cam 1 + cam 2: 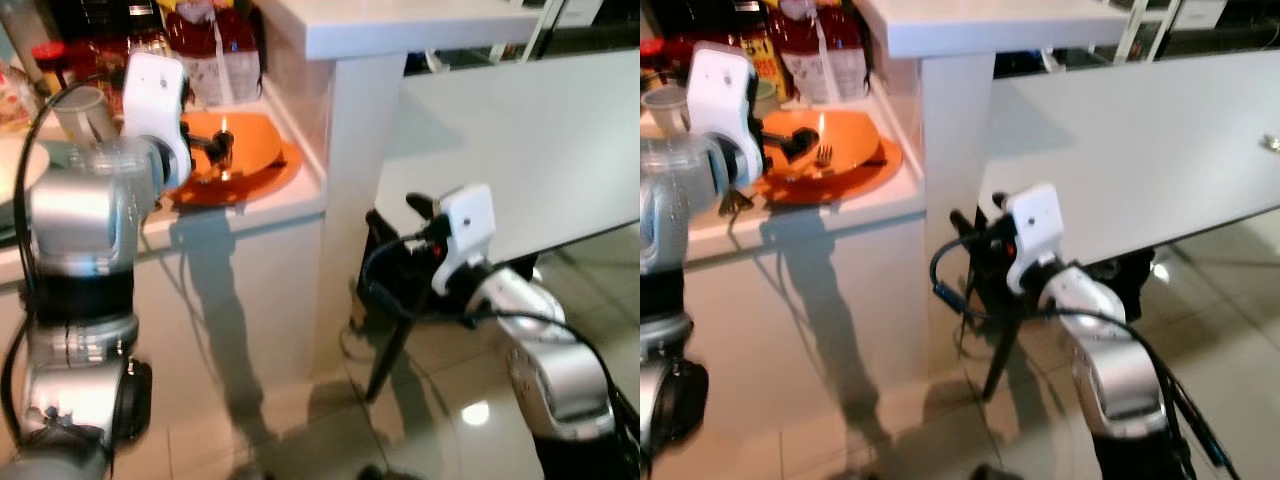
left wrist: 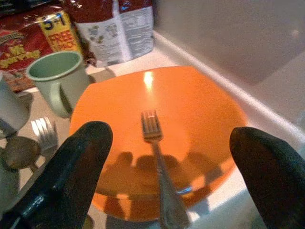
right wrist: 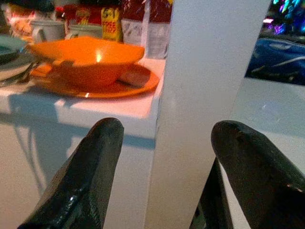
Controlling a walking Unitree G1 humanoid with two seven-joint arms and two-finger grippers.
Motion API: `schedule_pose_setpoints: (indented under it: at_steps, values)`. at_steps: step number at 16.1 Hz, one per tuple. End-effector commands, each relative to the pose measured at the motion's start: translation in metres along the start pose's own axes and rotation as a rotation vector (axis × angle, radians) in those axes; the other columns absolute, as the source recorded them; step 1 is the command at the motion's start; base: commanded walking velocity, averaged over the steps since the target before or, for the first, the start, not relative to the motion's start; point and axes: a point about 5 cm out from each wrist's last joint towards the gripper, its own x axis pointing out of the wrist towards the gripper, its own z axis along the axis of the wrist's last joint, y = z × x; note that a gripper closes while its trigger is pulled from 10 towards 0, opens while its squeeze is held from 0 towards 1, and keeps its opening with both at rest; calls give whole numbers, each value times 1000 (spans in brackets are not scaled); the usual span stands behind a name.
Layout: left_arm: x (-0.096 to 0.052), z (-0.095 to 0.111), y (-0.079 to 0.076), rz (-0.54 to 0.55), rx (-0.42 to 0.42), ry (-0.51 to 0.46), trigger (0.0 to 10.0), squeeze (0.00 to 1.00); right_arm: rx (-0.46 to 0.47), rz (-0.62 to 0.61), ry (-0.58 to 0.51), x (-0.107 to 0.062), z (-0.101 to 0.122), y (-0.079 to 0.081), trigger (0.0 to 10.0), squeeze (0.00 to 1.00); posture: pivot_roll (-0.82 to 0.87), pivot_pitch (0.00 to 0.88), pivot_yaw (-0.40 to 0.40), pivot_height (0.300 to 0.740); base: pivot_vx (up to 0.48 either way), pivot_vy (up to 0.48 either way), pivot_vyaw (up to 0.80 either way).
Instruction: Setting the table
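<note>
Two spread fingers of the left gripper (image 2: 167, 157) hover over a fork (image 2: 159, 167) lying in the orange bowl (image 2: 190, 109), its handle end cut off. Lower right, the right gripper (image 3: 167, 157) hangs open, empty.

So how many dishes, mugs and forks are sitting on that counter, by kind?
Orange bowl: 1
Orange plate under it: 1
Mugs: 2, one green, one partly seen
Forks: 2, one in the bowl, one beside it
Total: 6, plus a stack of dishes at the left
</note>
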Motion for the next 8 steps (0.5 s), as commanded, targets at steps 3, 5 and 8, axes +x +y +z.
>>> schedule_pose_setpoints:
  at_steps: [3,5,8]
  values:
    - [23,1,-2,-65,13,76,10000,0,16,52,42,-1,1,6,10000,0,33,28,-15,740,0,0,0]
    - [35,6,-3,-75,3,64,10000,0,5,65,60,-3,0,8,10000,0,25,31,-8,740,0,0,0]
    - [35,29,-8,-26,18,-218,10000,0,-49,-79,-19,-5,8,-1,10000,0,10,36,8,740,0,0,0]
